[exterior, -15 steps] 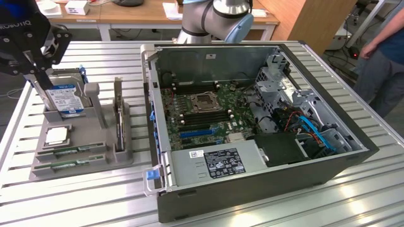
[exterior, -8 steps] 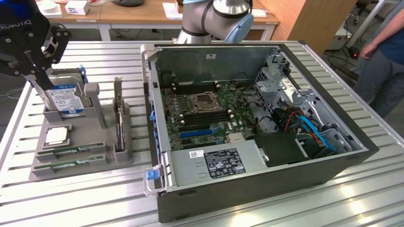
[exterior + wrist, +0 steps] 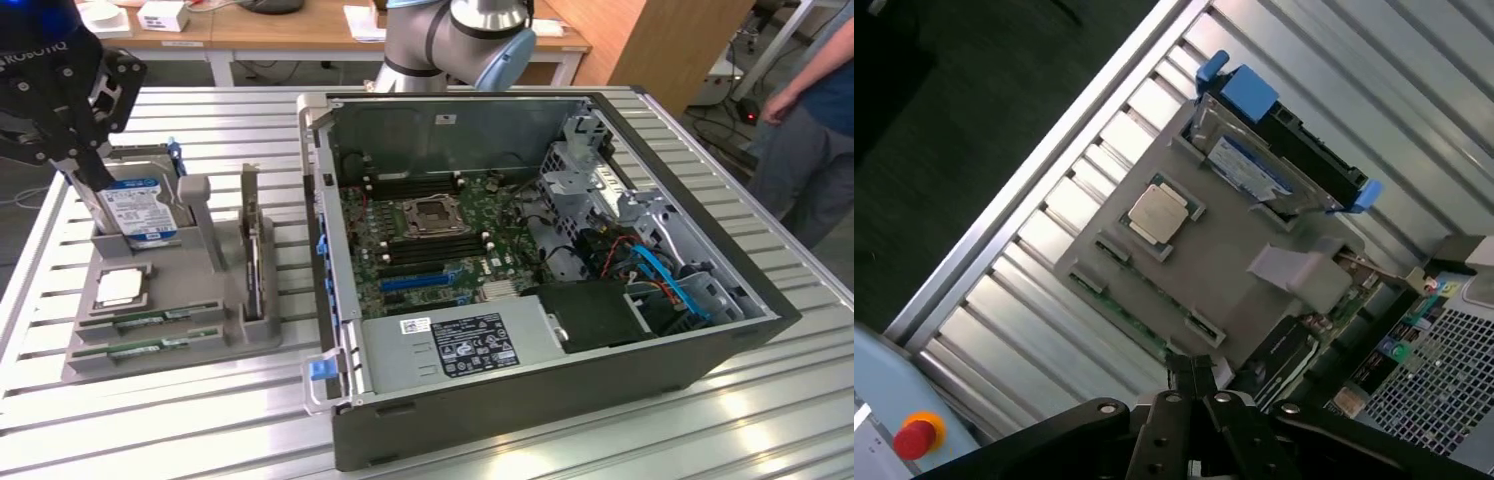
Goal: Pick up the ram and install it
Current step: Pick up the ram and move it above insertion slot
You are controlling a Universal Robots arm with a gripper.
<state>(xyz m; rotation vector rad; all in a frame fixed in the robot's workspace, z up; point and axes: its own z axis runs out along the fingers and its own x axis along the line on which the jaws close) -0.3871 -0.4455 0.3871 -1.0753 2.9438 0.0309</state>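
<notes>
Slatted table [image 3: 160, 425] bears grey holder [image 3: 180, 285]: ram [image 3: 150, 321], processor [image 3: 120, 288], hard drive [image 3: 138, 212].

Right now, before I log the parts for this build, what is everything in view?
table: one, silvery slats
holder: one, grey, exterior view's left
ram: two, green, holder's near slots
hard drive: one, silver, blue-white label, upright in holder
processor: one, silver, flat in holder
computer case: one, dark grey, open, mid-table
motherboard: one, green, inside case
person: one, blue top, exterior view's right
arm: one, grey-blue, behind case
gripper: one, black, shut, above holder
</notes>
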